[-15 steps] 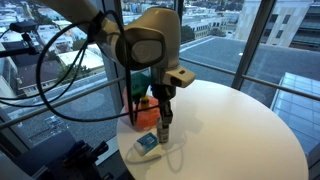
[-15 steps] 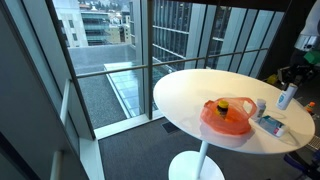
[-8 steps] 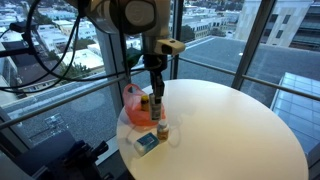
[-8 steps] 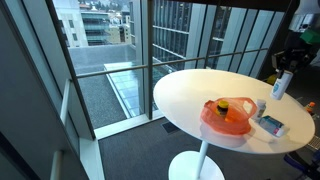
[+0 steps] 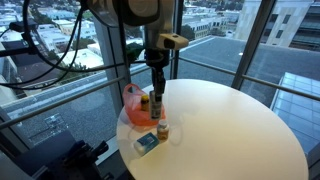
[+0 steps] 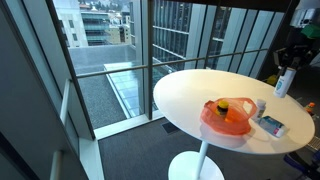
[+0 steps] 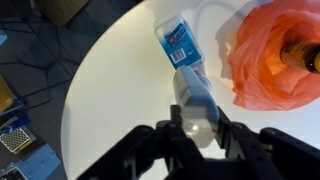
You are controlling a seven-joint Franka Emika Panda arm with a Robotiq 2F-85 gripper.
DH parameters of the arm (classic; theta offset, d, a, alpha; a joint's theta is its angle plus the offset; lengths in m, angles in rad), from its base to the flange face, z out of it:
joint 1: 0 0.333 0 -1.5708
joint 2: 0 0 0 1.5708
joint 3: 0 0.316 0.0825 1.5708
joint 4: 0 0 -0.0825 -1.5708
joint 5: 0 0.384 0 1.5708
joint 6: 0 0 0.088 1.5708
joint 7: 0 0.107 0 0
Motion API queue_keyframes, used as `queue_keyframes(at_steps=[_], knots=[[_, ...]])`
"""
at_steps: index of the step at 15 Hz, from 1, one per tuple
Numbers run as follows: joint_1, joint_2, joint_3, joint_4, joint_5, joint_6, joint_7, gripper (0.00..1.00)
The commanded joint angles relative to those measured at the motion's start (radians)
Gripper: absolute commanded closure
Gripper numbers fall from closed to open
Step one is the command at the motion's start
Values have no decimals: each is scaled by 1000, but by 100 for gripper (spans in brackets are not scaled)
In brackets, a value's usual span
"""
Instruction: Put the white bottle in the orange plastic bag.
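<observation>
One white bottle point(image 7: 192, 90), clamped in the gripper point(image 7: 196, 128), hangs clear above the table point(image 7: 120, 80), apparently beside the orange bag point(image 7: 272, 55), ready for carrying over.

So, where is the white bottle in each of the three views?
Exterior view: the bottle hangs in the gripper, left of centre, above the table, next to the bag.
Exterior view: the bottle is near the right edge, in the air, right of the bag.
Wrist view: the bottle is at the centre; the bag is upper right.
Shared landmark: the orange bag.
</observation>
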Motion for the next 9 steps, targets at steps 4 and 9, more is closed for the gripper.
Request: queue_keyframes(at_steps=[4, 9], knots=[[3, 4, 3, -1, 0, -1, -1, 65], [6, 4, 10, 0, -6, 0, 4, 90]])
